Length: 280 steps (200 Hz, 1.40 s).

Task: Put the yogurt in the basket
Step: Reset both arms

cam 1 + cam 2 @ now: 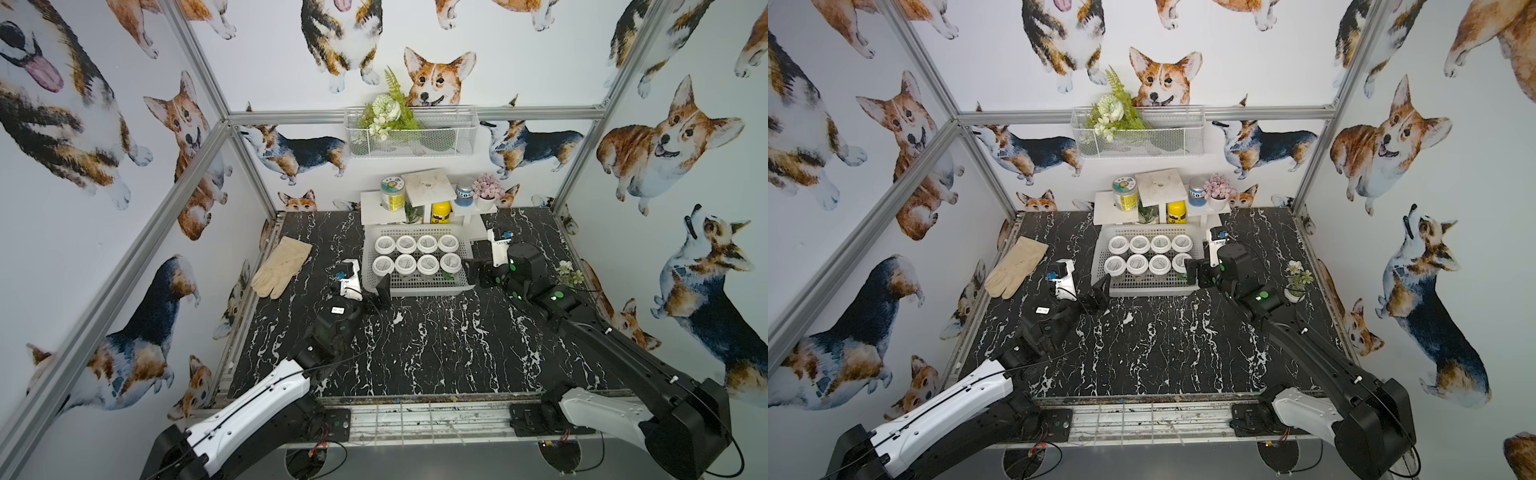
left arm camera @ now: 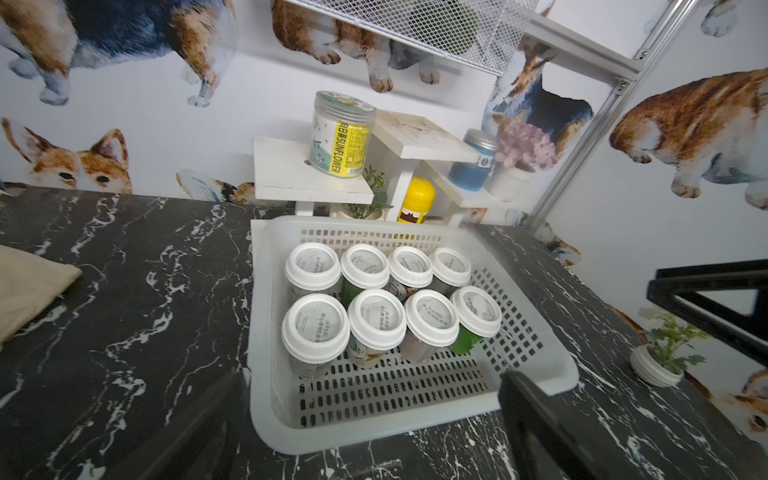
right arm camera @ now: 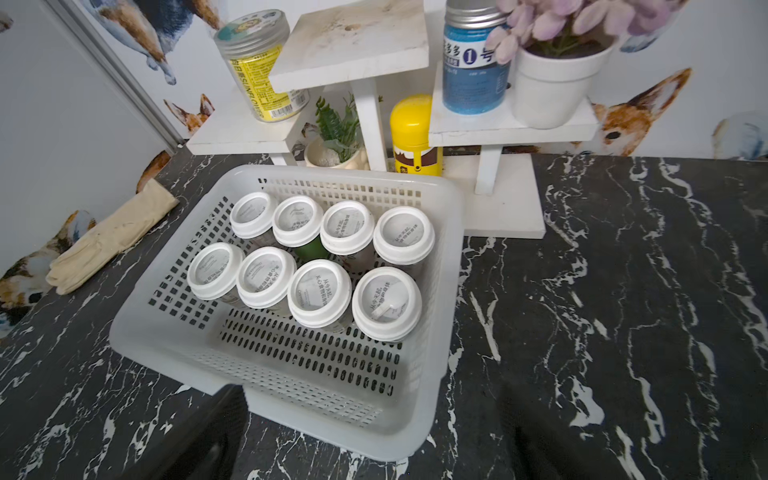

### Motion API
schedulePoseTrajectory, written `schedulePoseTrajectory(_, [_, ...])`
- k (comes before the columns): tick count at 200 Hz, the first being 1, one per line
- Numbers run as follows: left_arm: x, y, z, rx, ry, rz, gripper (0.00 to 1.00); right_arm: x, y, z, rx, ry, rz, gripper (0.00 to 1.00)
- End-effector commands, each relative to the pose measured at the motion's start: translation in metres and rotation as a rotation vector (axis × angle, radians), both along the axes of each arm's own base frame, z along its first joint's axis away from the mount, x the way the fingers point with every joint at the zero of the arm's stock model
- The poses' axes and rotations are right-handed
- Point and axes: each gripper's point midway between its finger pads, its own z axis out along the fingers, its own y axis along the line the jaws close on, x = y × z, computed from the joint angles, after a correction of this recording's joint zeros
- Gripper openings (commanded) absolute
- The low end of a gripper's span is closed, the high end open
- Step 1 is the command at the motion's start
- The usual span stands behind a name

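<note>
Several yogurt cups (image 1: 405, 264) (image 1: 1137, 264) with white lids stand upright in two rows inside the white lattice basket (image 1: 415, 291) (image 1: 1142, 291). In the left wrist view the cups (image 2: 376, 318) fill the far part of the basket (image 2: 259, 291). The right wrist view shows the same cups (image 3: 319, 293) and basket (image 3: 453, 249). My left gripper (image 1: 378, 293) (image 2: 370, 432) is open at the basket's front left corner and holds nothing. My right gripper (image 1: 476, 272) (image 3: 374, 440) is open at the front right corner, also with nothing in it.
A beige glove (image 1: 282, 266) lies left of the basket. Behind it a white stepped shelf (image 1: 428, 187) carries a green-yellow jar (image 1: 392, 193), a yellow bottle (image 1: 440, 212) and a blue jar (image 1: 464, 191). A small flower pot (image 1: 571, 276) stands at the right.
</note>
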Motion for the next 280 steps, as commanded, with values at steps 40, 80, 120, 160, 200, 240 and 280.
schedulePoseTrajectory(40, [-0.010,0.067,0.011,0.104,-0.134,0.231,1.00,0.006,-0.037,0.006,-0.041,-0.073,-0.163,0.99])
schedulePoseTrajectory(80, [-0.020,0.104,0.008,0.134,-0.187,0.346,0.98,0.004,-0.051,-0.001,-0.116,-0.147,-0.172,1.00])
schedulePoseTrajectory(120, [-0.009,0.121,-0.010,0.292,-0.166,0.429,1.00,-0.012,-0.074,-0.004,-0.117,-0.277,-0.229,0.99])
schedulePoseTrajectory(160, [0.007,0.156,-0.024,0.256,-0.135,0.500,1.00,-0.016,-0.105,-0.008,-0.073,-0.349,-0.303,0.99])
schedulePoseTrajectory(200, [0.027,0.184,-0.044,0.293,-0.108,0.581,1.00,-0.019,-0.123,-0.019,-0.040,-0.449,-0.305,0.99])
schedulePoseTrajectory(240, [0.051,0.177,-0.073,0.314,-0.097,0.552,1.00,-0.002,-0.143,-0.042,-0.053,-0.394,-0.356,0.99])
schedulePoseTrajectory(280, [0.055,0.183,-0.104,0.272,-0.068,0.547,1.00,0.015,-0.167,-0.069,-0.027,-0.345,-0.423,0.99])
